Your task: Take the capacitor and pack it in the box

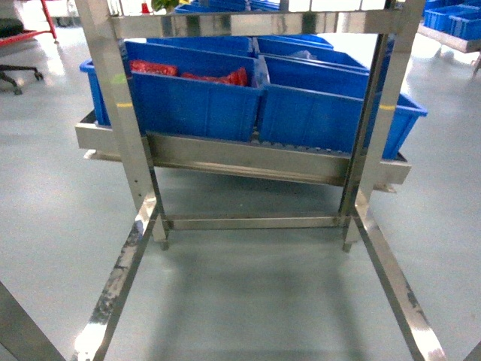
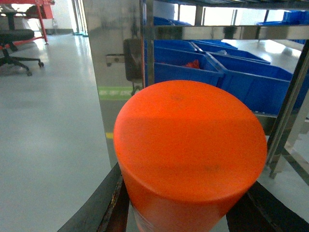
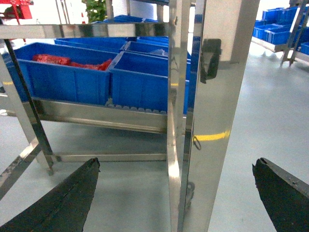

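In the left wrist view a fat orange cylinder, the capacitor [image 2: 190, 145], fills the middle of the picture, flat end toward the camera. My left gripper [image 2: 186, 203] is shut on it, with a dark finger [image 2: 104, 208] pressed against each side. My right gripper [image 3: 175, 164] is open with nothing between its dark fingertips [image 3: 72, 193], hanging in front of a steel rack post [image 3: 212, 96]. Neither gripper shows in the head view. The box is out of view.
A steel rack [image 1: 240, 162] stands straight ahead, with large blue bins [image 1: 195, 101] on its low shelf; the left bin holds red items [image 1: 188, 74]. Rack legs [image 1: 120, 286] run toward me over the grey floor. An office chair [image 2: 14, 43] stands far left.
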Motion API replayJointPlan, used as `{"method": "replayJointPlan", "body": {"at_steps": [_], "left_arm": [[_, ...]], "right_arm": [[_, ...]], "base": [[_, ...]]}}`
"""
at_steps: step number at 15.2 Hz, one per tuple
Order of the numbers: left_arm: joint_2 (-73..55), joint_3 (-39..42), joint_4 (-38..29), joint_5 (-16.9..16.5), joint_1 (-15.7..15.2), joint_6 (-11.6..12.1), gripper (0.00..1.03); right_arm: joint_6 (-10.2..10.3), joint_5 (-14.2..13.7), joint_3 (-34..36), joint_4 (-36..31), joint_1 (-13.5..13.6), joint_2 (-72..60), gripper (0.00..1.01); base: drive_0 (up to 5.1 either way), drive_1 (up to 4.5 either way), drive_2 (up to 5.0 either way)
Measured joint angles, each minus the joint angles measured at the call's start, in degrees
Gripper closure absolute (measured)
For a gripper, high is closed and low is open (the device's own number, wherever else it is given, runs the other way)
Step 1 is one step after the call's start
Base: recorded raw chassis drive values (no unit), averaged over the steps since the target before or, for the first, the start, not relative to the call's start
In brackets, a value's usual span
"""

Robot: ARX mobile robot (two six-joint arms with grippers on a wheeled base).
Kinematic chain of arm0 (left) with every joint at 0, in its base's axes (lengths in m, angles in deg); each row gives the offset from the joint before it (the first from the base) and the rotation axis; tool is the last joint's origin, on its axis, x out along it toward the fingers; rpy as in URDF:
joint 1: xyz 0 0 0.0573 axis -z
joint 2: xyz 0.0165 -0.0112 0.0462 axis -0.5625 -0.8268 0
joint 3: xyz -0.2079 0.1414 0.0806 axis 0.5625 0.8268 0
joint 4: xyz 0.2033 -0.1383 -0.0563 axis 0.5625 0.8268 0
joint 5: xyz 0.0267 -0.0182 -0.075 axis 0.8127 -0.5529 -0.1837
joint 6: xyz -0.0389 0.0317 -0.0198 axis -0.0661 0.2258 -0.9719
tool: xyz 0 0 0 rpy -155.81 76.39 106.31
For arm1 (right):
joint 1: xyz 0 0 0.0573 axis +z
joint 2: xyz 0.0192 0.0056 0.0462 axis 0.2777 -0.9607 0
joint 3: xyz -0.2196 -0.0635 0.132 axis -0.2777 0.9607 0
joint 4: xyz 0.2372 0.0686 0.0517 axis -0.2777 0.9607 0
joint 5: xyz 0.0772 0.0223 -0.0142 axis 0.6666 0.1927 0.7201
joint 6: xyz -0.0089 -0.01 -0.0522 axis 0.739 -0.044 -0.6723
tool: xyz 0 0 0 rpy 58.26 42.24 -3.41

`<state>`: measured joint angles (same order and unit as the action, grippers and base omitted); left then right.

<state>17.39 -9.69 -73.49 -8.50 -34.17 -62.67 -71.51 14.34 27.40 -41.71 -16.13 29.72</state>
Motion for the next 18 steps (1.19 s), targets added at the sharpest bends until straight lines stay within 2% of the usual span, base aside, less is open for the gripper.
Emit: {"method": "replayJointPlan", "body": {"at_steps": [14, 18], "left_arm": [[0.00, 0.00, 0.00, -0.09, 0.00, 0.00, 0.58], [0.00, 0.00, -0.04, -0.11, 0.00, 0.02, 0.58]], "right_arm": [[-0.02, 0.00, 0.00, 0.02, 0.00, 0.00, 0.03], [-0.02, -0.13, 0.00, 0.09, 0.00, 0.00, 0.03]], "base": [[0.0, 0.03, 0.0], [-4.9, 2.55, 2.5]]}}
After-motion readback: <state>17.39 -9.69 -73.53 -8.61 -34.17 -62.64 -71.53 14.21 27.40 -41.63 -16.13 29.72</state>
